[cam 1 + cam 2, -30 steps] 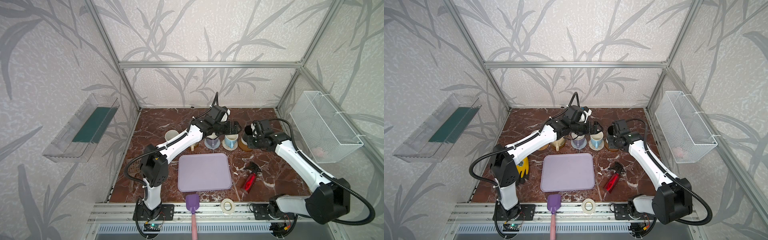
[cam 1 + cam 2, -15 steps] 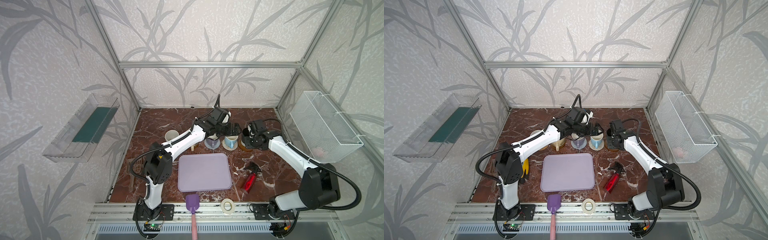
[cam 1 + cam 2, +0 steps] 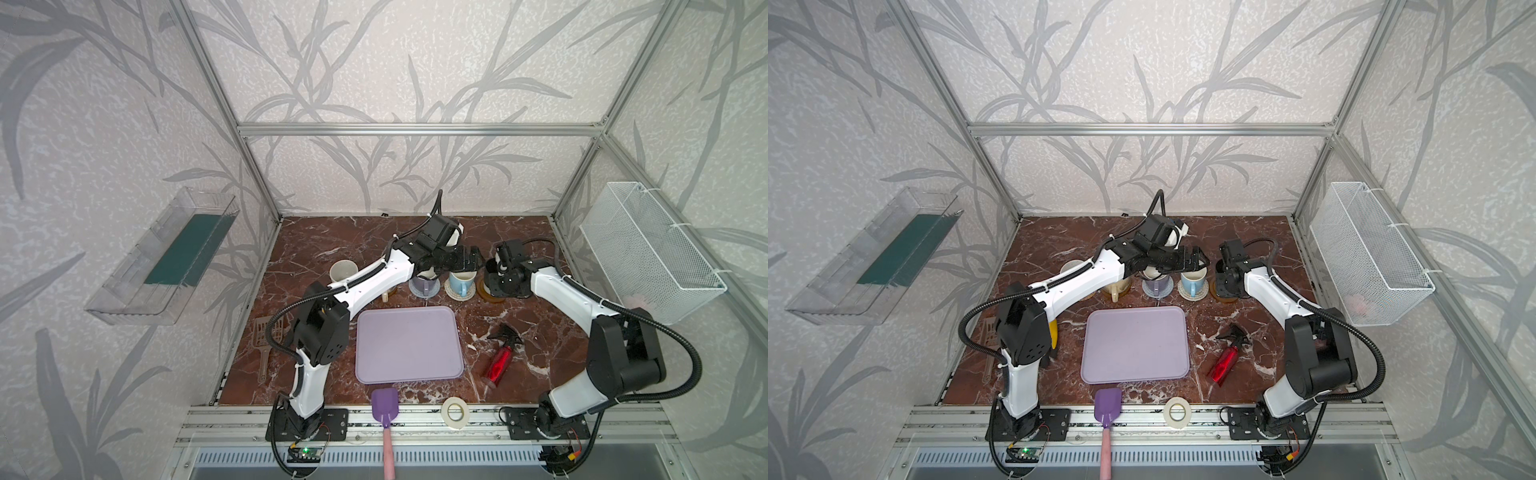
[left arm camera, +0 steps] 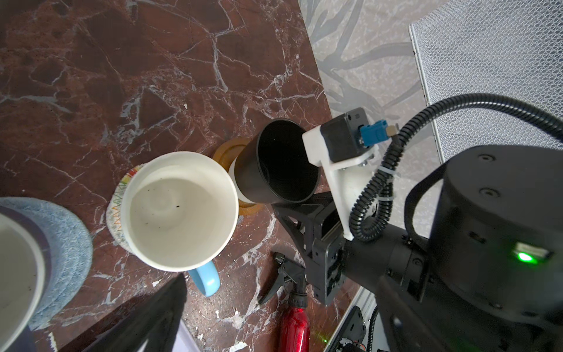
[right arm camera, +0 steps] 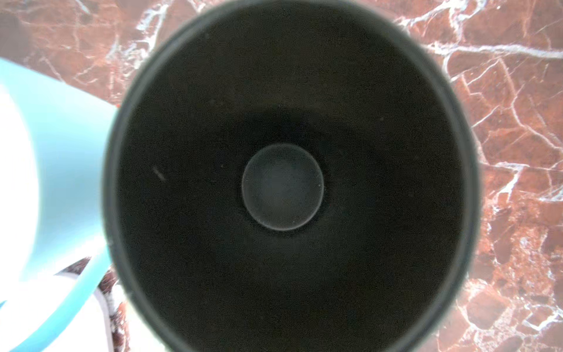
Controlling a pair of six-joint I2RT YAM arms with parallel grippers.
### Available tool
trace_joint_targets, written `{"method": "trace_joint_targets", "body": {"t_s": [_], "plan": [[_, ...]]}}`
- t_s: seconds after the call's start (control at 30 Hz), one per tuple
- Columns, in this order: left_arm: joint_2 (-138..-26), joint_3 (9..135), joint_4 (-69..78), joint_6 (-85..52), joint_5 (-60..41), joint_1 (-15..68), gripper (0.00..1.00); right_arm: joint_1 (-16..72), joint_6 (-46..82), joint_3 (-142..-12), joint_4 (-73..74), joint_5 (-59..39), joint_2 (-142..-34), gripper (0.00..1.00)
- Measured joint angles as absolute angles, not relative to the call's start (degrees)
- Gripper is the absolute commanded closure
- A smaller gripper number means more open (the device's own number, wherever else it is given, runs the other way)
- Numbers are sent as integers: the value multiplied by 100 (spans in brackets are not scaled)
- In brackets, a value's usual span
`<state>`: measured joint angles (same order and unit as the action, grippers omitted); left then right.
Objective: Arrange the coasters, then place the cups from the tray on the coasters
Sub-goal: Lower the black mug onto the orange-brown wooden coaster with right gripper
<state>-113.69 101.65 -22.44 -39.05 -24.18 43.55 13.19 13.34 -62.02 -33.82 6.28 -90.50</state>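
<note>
Right gripper (image 4: 289,210), clamped shut on the black mug (image 4: 274,164), has drawn it in over the amber coaster (image 4: 227,152) beside the light-blue mug (image 4: 179,210); left gripper (image 3: 467,258) gapes wide, holding nothing; tray (image 3: 409,345) bare, so last cup nearly placed.

The tabletop (image 3: 324,245) looks like polished red-brown marble with white veins. The lilac tray (image 3: 409,345) is smooth, matt plastic. The black mug (image 4: 280,161) has a dull matt finish, while the light blue mug (image 4: 179,210) is glossy with a white glazed inside. The grey-blue coaster (image 4: 67,231) is rough coiled rope; the amber-brown coaster (image 4: 227,151) is smooth. The wire basket (image 3: 648,249) is fine white mesh, and the red spray bottle (image 3: 498,363) shines like metal.
</note>
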Motion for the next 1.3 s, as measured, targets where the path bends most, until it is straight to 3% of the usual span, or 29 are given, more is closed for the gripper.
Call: {"method": "trace_joint_targets", "body": {"t_s": [1.3], "plan": [[-11421,10101,-1922,-4115,-2453,4388,1,1302,1247,-5710,-2862,646,-8877,97]]}}
